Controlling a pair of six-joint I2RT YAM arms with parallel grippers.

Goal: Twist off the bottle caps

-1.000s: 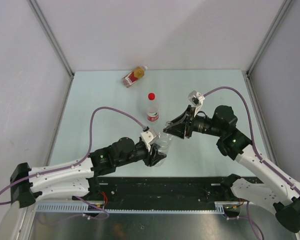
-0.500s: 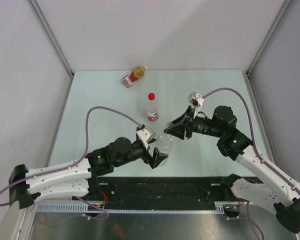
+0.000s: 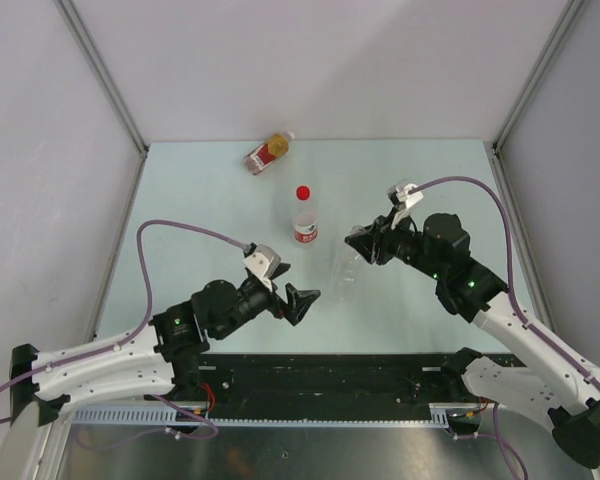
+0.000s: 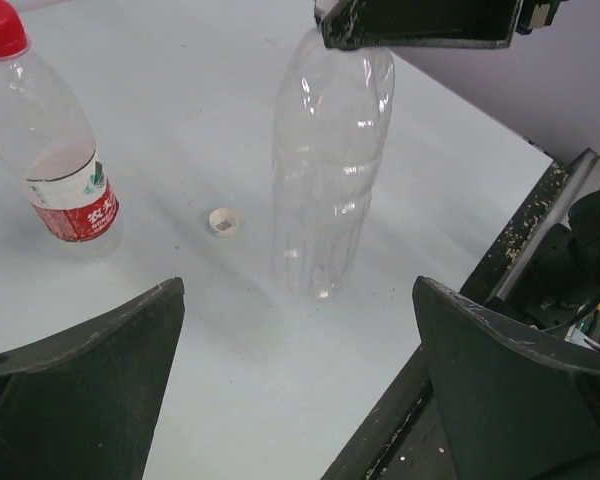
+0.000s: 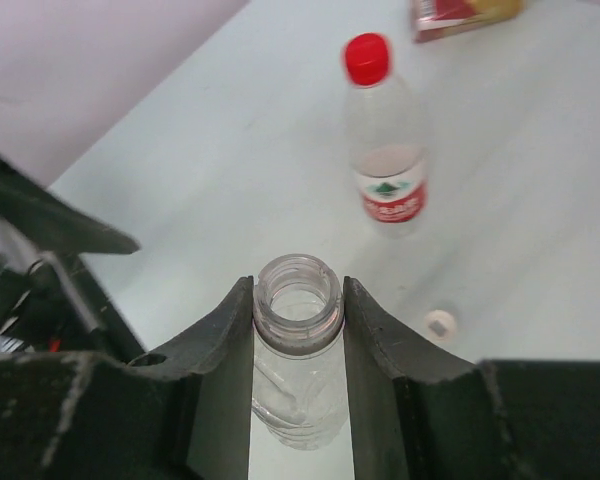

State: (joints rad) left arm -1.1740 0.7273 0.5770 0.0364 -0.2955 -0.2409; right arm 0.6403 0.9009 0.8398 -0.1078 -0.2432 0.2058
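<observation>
Well, R jaws clamp uncapped btl (image 4: pixel 330 180).

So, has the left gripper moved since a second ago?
Yes. The left gripper has opened and moved slightly to the left, and no longer touches the unlabelled bottle.

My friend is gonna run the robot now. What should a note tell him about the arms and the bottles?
Left gripper: open, holding nothing.
Right gripper: shut on the neck of the clear unlabelled bottle, which stands upright.
Done: that bottle is open, and a white cap lies beside it.
Left to do: the labelled bottle stands with its red cap on. The amber bottle lies on its side at the far edge, and its cap looks on too.
</observation>
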